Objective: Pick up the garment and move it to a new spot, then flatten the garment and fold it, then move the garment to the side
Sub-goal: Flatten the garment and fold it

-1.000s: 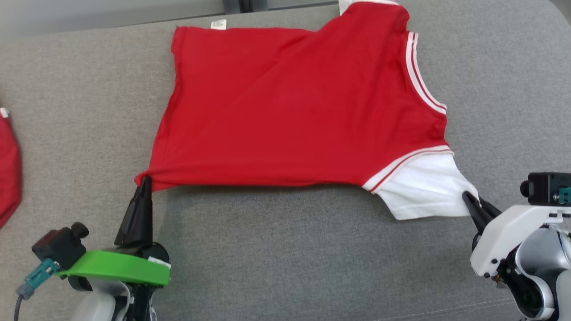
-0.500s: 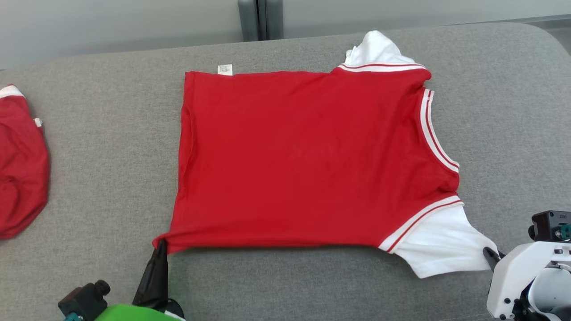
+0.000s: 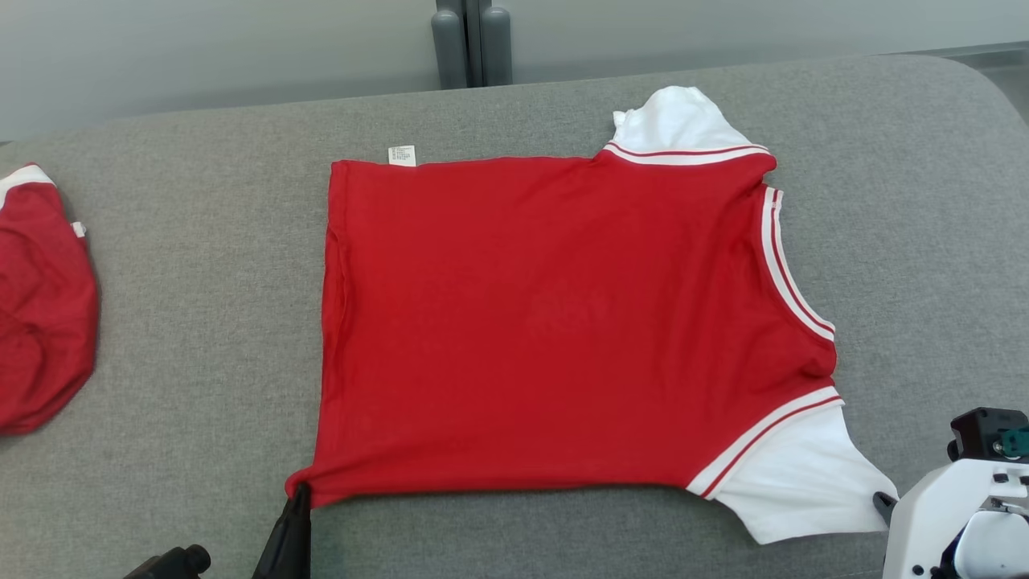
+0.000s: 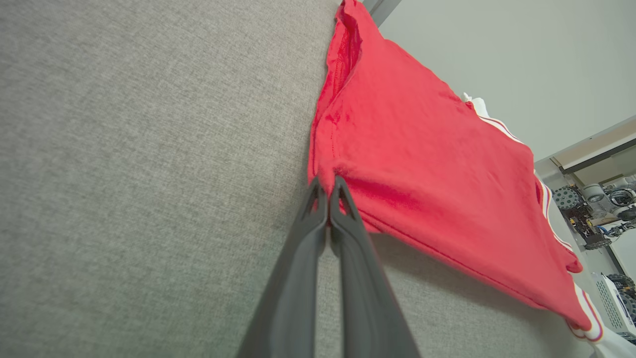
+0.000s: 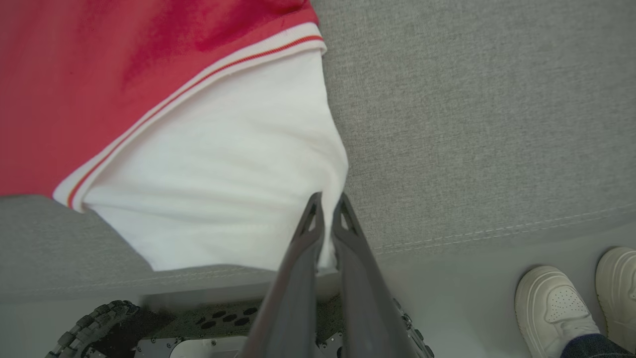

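Garment (image 3: 555, 322) lies spread on the grey counter (image 3: 201, 241), stretched between my two sets of jaws, body running away from them toward the far edge. Left jaws are clamped together on the near hem corner (image 4: 325, 174). Right jaws are pinched on the outer edge of the white sleeve (image 5: 223, 164), with only a thin bite of cloth between the tips.

Judgement: flattening step, nearly done. Near edge between the jaws sits slightly raised, with shadow under it in the left wrist view.

Risks from here:
- Right grip is shallow. Any further pull apart could strip the sleeve out of the jaws and let that side spring back wrinkled.
- Sleeve lies close to the counter's front seam (image 5: 497, 231), just beside the right jaws. Releasing there may let it droop over the edge and drag the shoulder askew.
- Uneven tension: harder pull on the left would skew the hem line and spoil a square fold.
- Far sleeve (image 3: 675, 121), well beyond the right jaws, looks bunched. Folding over it would trap a lump.
- Second red garment (image 3: 40, 322) sits well outboard of the left jaws, no snag risk unless I swing wide.
- Person's shoes (image 5: 556, 308) stand on the floor below the right jaws. Keep that arm's motion tight.
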Robot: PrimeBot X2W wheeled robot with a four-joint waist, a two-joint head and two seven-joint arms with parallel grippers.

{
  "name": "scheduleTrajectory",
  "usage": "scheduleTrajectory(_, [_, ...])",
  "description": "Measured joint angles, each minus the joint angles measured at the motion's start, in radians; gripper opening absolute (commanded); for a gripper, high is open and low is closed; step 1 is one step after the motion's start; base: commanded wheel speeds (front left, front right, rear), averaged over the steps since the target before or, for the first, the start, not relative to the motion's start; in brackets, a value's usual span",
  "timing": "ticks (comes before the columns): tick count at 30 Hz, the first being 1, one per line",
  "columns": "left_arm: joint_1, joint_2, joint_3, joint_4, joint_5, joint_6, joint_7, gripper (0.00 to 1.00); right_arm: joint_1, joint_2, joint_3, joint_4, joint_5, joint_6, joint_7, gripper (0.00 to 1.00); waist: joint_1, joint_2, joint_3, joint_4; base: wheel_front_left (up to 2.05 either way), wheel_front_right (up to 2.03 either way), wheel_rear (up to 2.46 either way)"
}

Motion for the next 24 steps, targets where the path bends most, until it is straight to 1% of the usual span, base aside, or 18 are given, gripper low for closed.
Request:
scheduleTrajectory(4, [-0.002, 0.007, -0.009, -0.019, 0.01, 0.003, 0.006, 0.0, 0.002, 0.0, -0.007, -0.03, 0.003, 0.0, 0.004, 0.0, 0.0, 0.0, -0.004, 0.004, 0.0, 0.0, 0.0])
scheduleTrajectory(9, [-0.018, 0.01, -0.021, -0.044, 0.016, 0.003, 0.018, 0.0, -0.032, -0.001, 0.014, -0.053, 0.017, 0.0, -0.05, 0.0, 0.0, 0.0, -0.003, 0.002, 0.0, 0.0, 0.0])
scheduleTrajectory(14, [-0.098, 0.01, -0.041, -0.054, 0.026, 0.003, 0.05, 0.0, -0.108, -0.004, 0.049, -0.049, 0.028, 0.0, -0.085, 0.0, 0.0, 0.0, 0.002, 0.0, 0.0, 0.0, 0.0])
scheduleTrajectory(18, [-0.163, 0.005, -0.055, -0.044, 0.031, 0.003, 0.078, 0.0, -0.187, -0.031, 0.07, -0.012, 0.03, 0.0, -0.111, 0.0, 0.0, 0.0, 0.011, -0.003, 0.0, 0.0, 0.0])
scheduleTrajectory(24, [-0.271, -0.011, -0.059, 0.028, 0.036, 0.025, 0.114, 0.0, -0.316, -0.077, 0.11, 0.086, 0.042, 0.0, -0.178, 0.0, 0.0, 0.0, 0.04, -0.006, 0.0, 0.0, 0.0])
